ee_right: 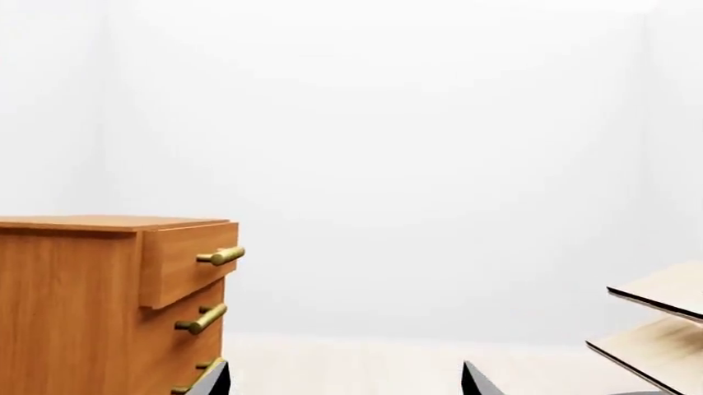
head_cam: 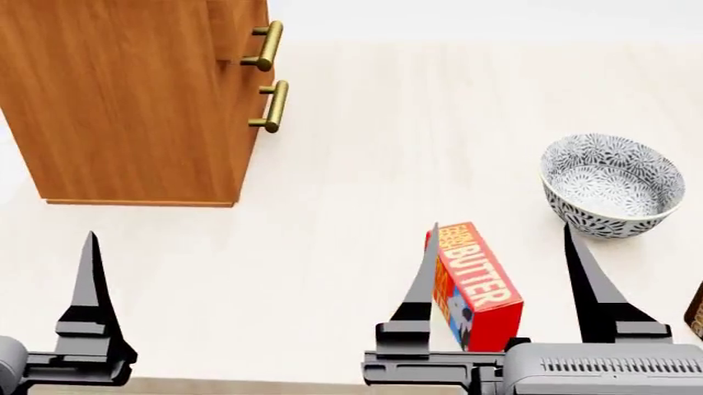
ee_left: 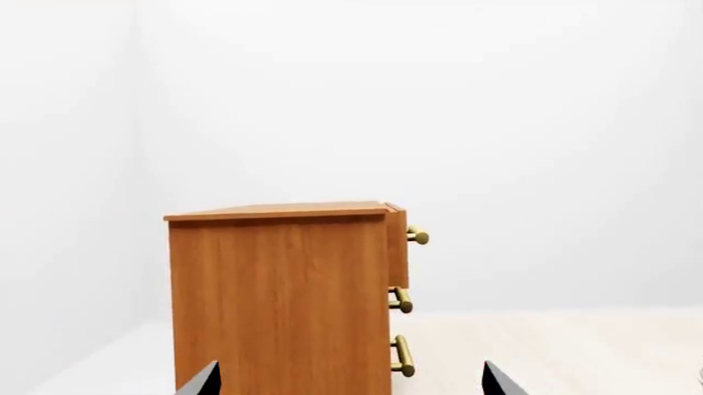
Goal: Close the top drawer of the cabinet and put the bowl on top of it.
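The orange-brown cabinet (head_cam: 132,99) stands on the floor at the far left, with two brass bar handles (head_cam: 267,45) showing in the head view. Its top drawer (ee_right: 181,263) sticks out a little from the front; from the left wrist it shows edge-on as the top drawer (ee_left: 398,247). The blue-patterned white bowl (head_cam: 610,185) sits upright on the floor at the right, well apart from the cabinet. My right gripper (head_cam: 502,229) is open and empty, low in front, left of the bowl. My left gripper (ee_left: 351,372) is open and empty, facing the cabinet's side.
A red butter box (head_cam: 478,284) lies on the floor between my right gripper's fingers in the head view. Pale slanted wooden boards (ee_right: 659,317) stand at the right. A dark object (head_cam: 696,313) shows at the right edge.
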